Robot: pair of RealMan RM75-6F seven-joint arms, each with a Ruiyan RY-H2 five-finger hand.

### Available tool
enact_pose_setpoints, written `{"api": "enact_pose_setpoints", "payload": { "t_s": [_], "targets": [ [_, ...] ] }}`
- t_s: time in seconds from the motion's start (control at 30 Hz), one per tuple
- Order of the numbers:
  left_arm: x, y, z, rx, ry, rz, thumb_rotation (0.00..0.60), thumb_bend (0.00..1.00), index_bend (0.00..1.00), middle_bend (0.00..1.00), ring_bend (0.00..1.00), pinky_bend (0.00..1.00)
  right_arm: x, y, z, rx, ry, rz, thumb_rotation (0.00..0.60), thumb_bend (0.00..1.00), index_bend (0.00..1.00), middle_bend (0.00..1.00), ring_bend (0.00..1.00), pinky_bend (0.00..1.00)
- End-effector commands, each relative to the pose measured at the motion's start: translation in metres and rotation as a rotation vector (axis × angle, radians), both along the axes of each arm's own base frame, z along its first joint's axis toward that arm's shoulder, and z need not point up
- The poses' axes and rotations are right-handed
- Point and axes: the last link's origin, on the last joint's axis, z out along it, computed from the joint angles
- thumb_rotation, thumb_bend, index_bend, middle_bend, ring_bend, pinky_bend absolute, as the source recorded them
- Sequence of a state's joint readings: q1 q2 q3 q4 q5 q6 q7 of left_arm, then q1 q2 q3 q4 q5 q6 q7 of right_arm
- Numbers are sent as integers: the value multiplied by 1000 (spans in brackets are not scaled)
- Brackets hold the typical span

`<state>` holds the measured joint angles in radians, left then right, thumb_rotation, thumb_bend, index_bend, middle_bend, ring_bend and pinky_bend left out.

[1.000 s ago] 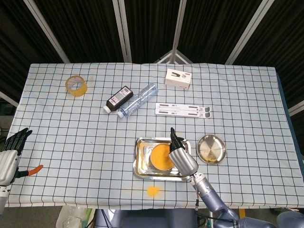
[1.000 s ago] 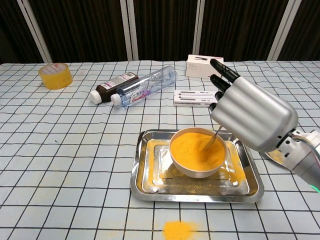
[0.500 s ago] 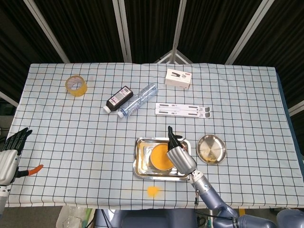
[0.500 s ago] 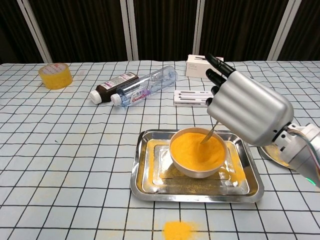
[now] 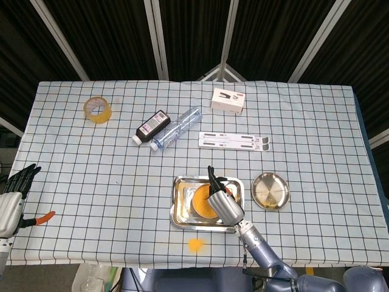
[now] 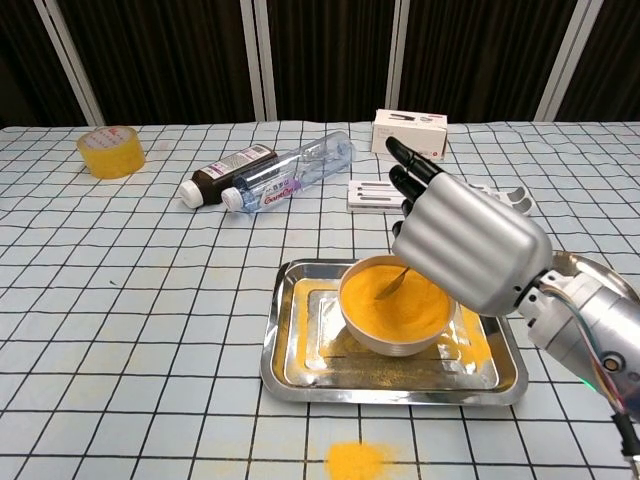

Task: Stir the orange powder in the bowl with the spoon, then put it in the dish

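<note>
Right hand (image 6: pixel 465 252): fingers grasping spoon (image 6: pixel 391 284), tip in orange powder to stir; bowl (image 6: pixel 396 306) in tray (image 6: pixel 285 360) catching spills; dish (image 5: pixel 270 191) beside; left hand (image 5: pixel 12 201) released, off desk edge

Right hand (image 5: pixel 222 202) over bowl of orange powder (image 5: pixel 202 202) in steel tray (image 5: pixel 180 207), round steel dish (image 5: pixel 270 191) beside it, spilled powder (image 5: pixel 195 244) near table edge, left hand (image 5: pixel 13 198) at far left.
</note>
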<state>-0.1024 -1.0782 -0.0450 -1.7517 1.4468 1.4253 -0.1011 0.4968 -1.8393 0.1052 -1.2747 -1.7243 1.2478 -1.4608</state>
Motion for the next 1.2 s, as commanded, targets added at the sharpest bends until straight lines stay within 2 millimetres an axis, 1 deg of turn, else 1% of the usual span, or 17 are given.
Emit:
{"api": "enact_pose_setpoints", "payload": {
  "t_s": [0.03, 0.37, 0.57, 0.67, 1.03, 1.2],
  "targets": [
    [0, 0, 0, 0, 0, 0, 600, 4, 0, 0, 0, 0, -1, 2, 0, 4, 5, 4, 600, 571, 608, 511, 182, 0],
    [1, 0, 0, 4, 1, -3, 600, 5, 0, 0, 0, 0, -9, 18, 5, 40, 42, 40, 600, 576, 612, 511, 182, 0],
    [1, -1, 0, 6, 2, -4, 600, 5, 0, 0, 0, 0, -11, 23, 9, 44, 39, 40, 600, 580, 611, 511, 182, 0],
    [1, -1, 0, 7, 3, -3, 600, 4, 0, 0, 0, 0, -10, 20, 12, 33, 29, 36, 600, 580, 612, 511, 182, 0],
    [0, 0, 0, 7, -1, 1, 600, 5, 0, 0, 0, 0, -4, 0, 22, -28, 0, 5, 600, 580, 611, 511, 182, 0],
    [0, 0, 0, 6, -2, 1, 600, 5, 0, 0, 0, 0, -4, -7, 21, -41, 11, -8, 600, 581, 611, 511, 182, 0]
  ]
}}
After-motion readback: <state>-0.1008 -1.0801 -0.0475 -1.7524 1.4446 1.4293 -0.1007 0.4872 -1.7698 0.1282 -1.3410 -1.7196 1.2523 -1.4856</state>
